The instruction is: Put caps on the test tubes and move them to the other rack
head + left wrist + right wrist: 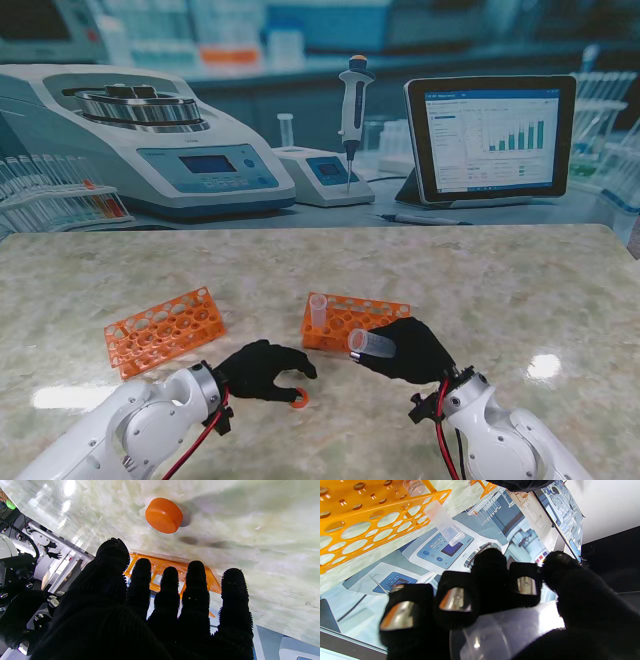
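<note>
So the orange cap sits on the table right at the left hand's fingertips, at about 4 o'clock from it, untouched; that hand is loose and holds nothing. The right hand is wrapped around a clear tube, lying sideways with its open mouth toward 9 o'clock, so toward the cap. Right rack holds one upright tube; left rack looks empty.

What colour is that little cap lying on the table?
Orange. The cap shows best in the left wrist view.
</note>
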Controlling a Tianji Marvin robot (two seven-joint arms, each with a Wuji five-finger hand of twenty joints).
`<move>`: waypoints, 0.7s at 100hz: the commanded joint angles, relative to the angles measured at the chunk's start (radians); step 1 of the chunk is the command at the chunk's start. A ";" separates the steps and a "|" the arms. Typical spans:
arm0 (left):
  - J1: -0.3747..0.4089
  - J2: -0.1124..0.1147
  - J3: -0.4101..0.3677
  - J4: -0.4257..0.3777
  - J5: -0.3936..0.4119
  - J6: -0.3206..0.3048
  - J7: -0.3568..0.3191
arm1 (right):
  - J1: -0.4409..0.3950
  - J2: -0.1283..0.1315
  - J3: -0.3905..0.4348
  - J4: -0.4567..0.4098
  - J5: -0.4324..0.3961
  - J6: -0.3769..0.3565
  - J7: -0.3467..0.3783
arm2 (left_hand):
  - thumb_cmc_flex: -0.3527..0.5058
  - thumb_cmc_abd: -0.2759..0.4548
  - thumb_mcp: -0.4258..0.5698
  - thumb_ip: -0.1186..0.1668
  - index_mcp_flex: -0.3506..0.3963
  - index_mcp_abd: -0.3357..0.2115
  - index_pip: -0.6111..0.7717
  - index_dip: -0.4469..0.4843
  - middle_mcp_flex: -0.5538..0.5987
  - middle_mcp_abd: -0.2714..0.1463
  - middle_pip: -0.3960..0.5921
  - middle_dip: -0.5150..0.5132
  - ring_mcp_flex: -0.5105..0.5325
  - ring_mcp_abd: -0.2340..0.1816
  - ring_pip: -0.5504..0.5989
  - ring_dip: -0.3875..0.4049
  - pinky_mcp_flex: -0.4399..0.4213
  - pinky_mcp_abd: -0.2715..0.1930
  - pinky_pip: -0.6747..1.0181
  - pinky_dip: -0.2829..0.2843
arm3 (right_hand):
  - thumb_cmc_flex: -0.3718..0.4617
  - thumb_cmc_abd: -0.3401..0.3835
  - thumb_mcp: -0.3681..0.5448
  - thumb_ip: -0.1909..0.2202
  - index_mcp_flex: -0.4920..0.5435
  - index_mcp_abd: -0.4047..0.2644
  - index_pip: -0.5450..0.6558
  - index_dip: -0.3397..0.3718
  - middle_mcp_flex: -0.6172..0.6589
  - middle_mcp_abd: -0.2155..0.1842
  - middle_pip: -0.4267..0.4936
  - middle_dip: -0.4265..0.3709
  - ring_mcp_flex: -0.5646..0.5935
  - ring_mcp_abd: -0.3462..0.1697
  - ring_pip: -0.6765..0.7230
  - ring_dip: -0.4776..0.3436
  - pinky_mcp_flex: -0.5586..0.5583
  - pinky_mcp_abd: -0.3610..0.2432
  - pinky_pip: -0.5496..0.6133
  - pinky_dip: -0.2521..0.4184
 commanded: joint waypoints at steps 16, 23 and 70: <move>-0.028 0.005 0.028 0.027 0.022 0.002 -0.015 | -0.009 -0.001 0.001 -0.001 0.003 -0.001 0.005 | -0.035 -0.034 0.038 -0.011 -0.005 -0.042 -0.016 -0.014 -0.051 -0.024 -0.018 0.017 -0.057 -0.028 -0.013 0.016 -0.045 -0.020 -0.046 0.021 | 0.010 0.038 0.050 0.017 0.080 0.030 0.027 0.004 0.042 -0.018 0.006 0.015 0.015 -0.102 0.142 0.055 0.025 -0.019 0.083 0.010; -0.037 0.006 0.038 0.036 0.028 0.005 -0.017 | -0.009 -0.001 0.002 -0.001 0.004 -0.002 0.005 | -0.039 -0.034 0.040 -0.012 -0.006 -0.045 -0.017 -0.015 -0.055 -0.025 -0.019 0.017 -0.068 -0.029 -0.012 0.020 -0.059 -0.021 -0.056 0.022 | 0.011 0.038 0.049 0.017 0.080 0.030 0.027 0.004 0.041 -0.019 0.007 0.015 0.015 -0.099 0.142 0.054 0.025 -0.019 0.083 0.010; -0.075 0.010 0.086 0.065 0.017 0.005 -0.036 | -0.013 0.000 0.005 -0.004 0.008 -0.003 0.010 | -0.067 -0.018 0.027 -0.016 -0.004 -0.067 -0.007 -0.009 -0.067 -0.019 -0.029 0.015 -0.102 -0.031 -0.020 0.027 -0.084 -0.019 -0.090 0.037 | 0.015 0.043 0.042 0.016 0.078 0.031 0.026 0.005 0.037 -0.017 0.008 0.012 0.015 -0.096 0.142 0.053 0.025 -0.015 0.080 0.009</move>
